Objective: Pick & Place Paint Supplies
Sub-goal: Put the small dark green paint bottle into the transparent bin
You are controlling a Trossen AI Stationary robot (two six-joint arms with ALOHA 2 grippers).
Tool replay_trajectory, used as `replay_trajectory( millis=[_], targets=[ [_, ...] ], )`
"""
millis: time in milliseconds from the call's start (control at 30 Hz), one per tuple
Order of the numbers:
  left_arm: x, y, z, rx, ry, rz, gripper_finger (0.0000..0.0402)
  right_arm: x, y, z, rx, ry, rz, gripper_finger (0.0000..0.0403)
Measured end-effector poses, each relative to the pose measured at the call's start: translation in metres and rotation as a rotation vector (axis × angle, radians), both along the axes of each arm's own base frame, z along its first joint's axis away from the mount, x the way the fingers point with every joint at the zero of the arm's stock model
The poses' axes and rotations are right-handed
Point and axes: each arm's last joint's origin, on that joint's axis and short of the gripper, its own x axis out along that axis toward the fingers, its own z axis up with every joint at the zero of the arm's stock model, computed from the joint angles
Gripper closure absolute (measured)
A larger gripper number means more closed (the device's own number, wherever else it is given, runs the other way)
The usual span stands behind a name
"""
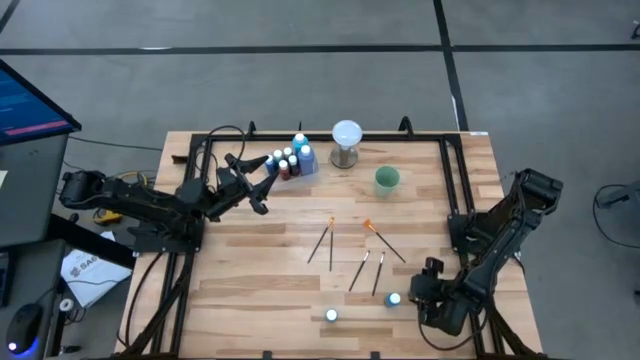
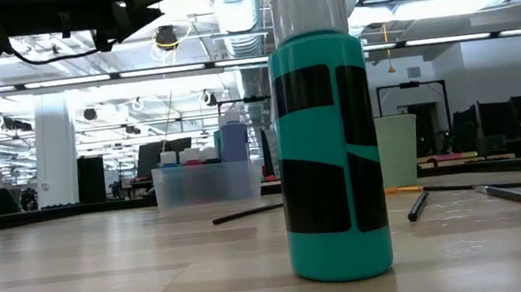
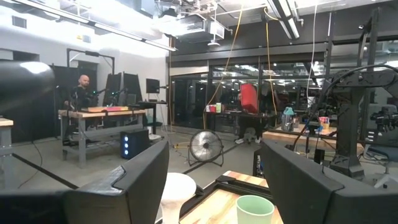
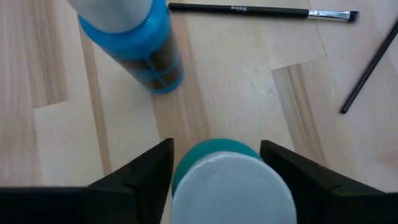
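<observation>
Right tool [image 4: 216, 180] stands over a teal paint bottle [image 4: 231, 180] near the front edge of the worktop [image 1: 260, 290], its fingers spread to either side of the white cap and not yet visibly touching it. A second bottle, blue [image 4: 140, 46], stands just beside it in the right wrist view. The low view shows another teal bottle [image 2: 327, 137] upright on its base, cap uppermost, long axis vertical.

Left tool [image 1: 262, 172] hangs above the rear left of the worktop, fingers spread and empty, near a cluster of bottles [image 1: 290, 160] beside the white globe [image 1: 346, 140] and the green cup [image 1: 387, 179].

Handling judgement: the bottle looks like small, light, rigid plastic with a smooth printed label; likely slippery if squeezed on the label alone. The body just under the cap seems the soundest hold, with the fingers square across the round section so it does not roll out. Being tall on a narrow base, it may tip if nudged sideways.

Five brushes [image 1: 360, 270] lie flat at mid-worktop, long axes roughly front to back and fanned slightly. They are thin, stiff and light; a pinch at mid-handle appears best.
</observation>
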Motion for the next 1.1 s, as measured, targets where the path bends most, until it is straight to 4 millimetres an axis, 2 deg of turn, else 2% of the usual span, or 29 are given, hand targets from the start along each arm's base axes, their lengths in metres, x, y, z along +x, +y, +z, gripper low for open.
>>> replay_trajectory(
  millis=[200,333,467,667,867,1100],
  targets=[
    [0.000,0.000,0.000,0.000,0.000,0.000,0.0152,0.000,-0.001,0.000,-0.006,0.003,0.001,0.0241],
    [0.000,0.000,0.000,0.000,0.000,0.000,0.0152,-0.001,-0.005,0.006,-0.002,0.002,-0.006,0.0271],
    [0.000,0.000,0.000,0.000,0.000,0.000,0.0152,-0.002,-0.019,0.021,-0.015,-0.006,-0.035,0.0269],
    [0.000,0.000,0.000,0.000,0.000,0.000,0.0152,0.005,-0.062,0.055,-0.095,-0.090,-0.083,0.0249],
    [0.000,0.000,0.000,0.000,0.000,0.001,0.0152,0.040,-0.108,0.074,-0.240,-0.147,0.043,0.0265],
    [-0.001,0.001,0.000,-0.011,-0.003,0.032,0.0152,0.099,-0.164,0.078,-0.293,-0.271,0.098,0.0264]
  ],
)
